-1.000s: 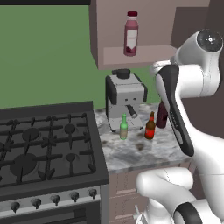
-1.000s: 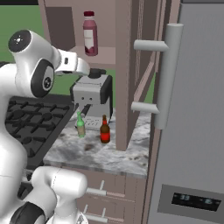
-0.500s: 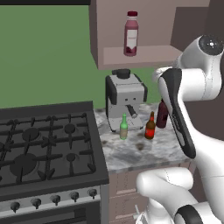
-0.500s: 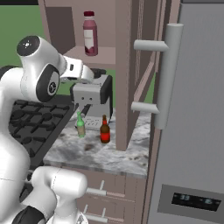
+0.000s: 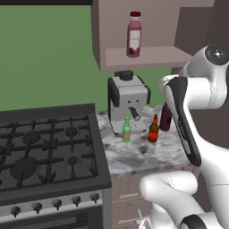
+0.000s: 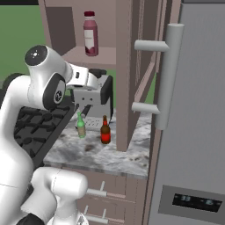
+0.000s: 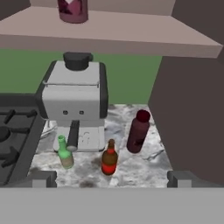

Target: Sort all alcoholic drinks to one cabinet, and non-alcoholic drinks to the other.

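- Hand view: the claw hangs wide open and empty, having drawn back from the cabinet where the pink bottle now stands.
- On the counter remain the maroon bottle, brown bottle and green bottle, so I judge three placements remain.

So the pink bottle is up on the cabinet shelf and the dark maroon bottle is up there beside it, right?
Not quite. The pink bottle with the dark red cap is on the cabinet shelf, but the dark maroon bottle stands on the marble counter, as the hand view shows.
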